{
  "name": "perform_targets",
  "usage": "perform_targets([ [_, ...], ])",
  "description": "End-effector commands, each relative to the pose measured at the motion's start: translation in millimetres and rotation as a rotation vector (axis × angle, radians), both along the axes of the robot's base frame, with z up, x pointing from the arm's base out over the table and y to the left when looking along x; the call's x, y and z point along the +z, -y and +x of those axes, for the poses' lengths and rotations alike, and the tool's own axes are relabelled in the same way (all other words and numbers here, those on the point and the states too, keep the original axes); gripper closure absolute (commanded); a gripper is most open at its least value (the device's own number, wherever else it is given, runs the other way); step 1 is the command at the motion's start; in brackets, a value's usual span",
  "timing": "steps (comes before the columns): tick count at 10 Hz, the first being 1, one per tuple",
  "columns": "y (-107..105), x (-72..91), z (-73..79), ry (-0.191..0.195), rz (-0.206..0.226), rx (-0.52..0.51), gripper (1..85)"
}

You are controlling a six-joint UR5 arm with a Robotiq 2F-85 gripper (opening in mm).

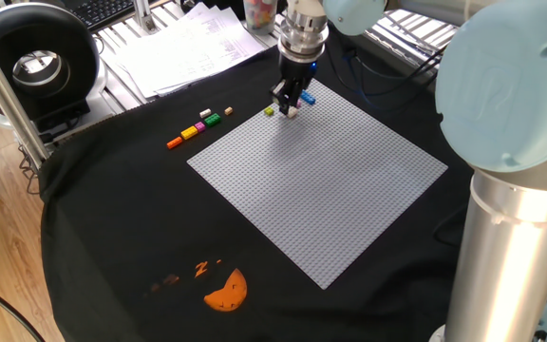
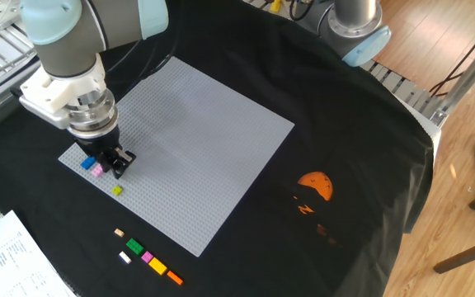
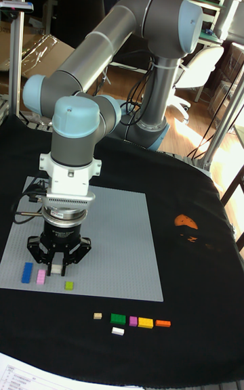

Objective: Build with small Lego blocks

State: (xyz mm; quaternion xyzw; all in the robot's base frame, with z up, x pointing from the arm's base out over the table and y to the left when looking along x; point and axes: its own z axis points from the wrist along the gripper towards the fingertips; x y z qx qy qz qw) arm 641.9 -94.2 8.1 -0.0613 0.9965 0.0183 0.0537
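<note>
My gripper (image 3: 57,267) points straight down over the near-left corner of the grey baseplate (image 3: 115,241), and its fingers are closed on a small white block (image 3: 57,269) that touches the studs. Just left of it, a blue block (image 3: 27,272) and a pink block (image 3: 41,276) sit on the plate, with a yellow-green block (image 3: 69,286) to its right. The other fixed view shows the gripper (image 2: 115,162) beside the pink block (image 2: 97,170). In one fixed view the gripper (image 1: 290,104) stands near the blue block (image 1: 309,98).
Off the plate on the black cloth lies a row of loose blocks: tan (image 3: 97,316), green (image 3: 118,319), white (image 3: 118,330), pink (image 3: 133,321), yellow (image 3: 146,323), orange (image 3: 163,323). An orange half-round print (image 2: 316,185) marks the cloth. Papers (image 1: 188,43) lie beyond the cloth.
</note>
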Motion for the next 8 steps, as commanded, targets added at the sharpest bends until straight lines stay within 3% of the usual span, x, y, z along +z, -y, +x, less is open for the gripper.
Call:
perform_targets([
  [1,-0.7,1.9,0.0,-0.002,0.012,-0.039,54.7],
  [3,-3.2,1.6,-0.7,-0.007,0.025,-0.069,56.7],
  [8,-15.1,-0.5,7.3,0.027,0.061,-0.08,56.7],
])
